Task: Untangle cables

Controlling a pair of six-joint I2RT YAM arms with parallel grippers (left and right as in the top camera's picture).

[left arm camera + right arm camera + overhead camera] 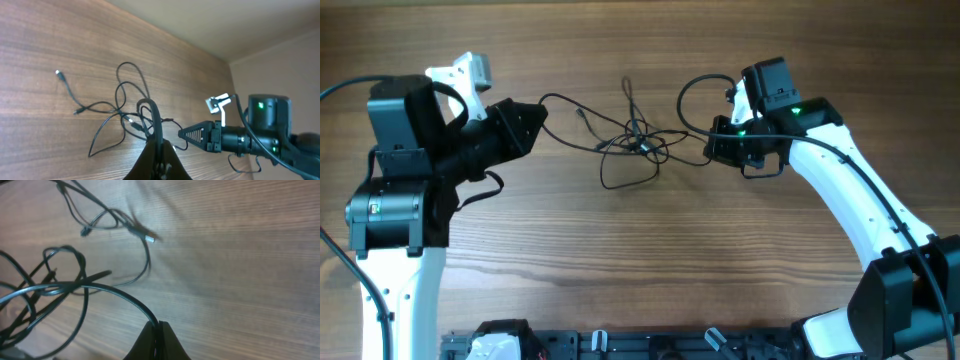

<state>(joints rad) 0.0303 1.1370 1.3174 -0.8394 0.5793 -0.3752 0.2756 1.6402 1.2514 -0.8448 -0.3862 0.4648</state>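
A tangle of thin black cables (635, 145) lies on the wooden table between my two grippers. My left gripper (540, 112) is shut on a loop of cable at the tangle's left; in the left wrist view the cord (150, 112) rises from the shut jaws (159, 145). My right gripper (713, 140) is shut on a cable at the tangle's right; in the right wrist view the cord (100, 287) arcs out of the shut jaws (157, 326). A silvery plug (150, 238) lies loose, and another plug end (58, 73) lies apart at the left.
The wooden table (650, 250) carries only the cables. The right arm's own thicker black cable (695, 90) loops above the right gripper. A dark rail (650, 345) runs along the table's front edge.
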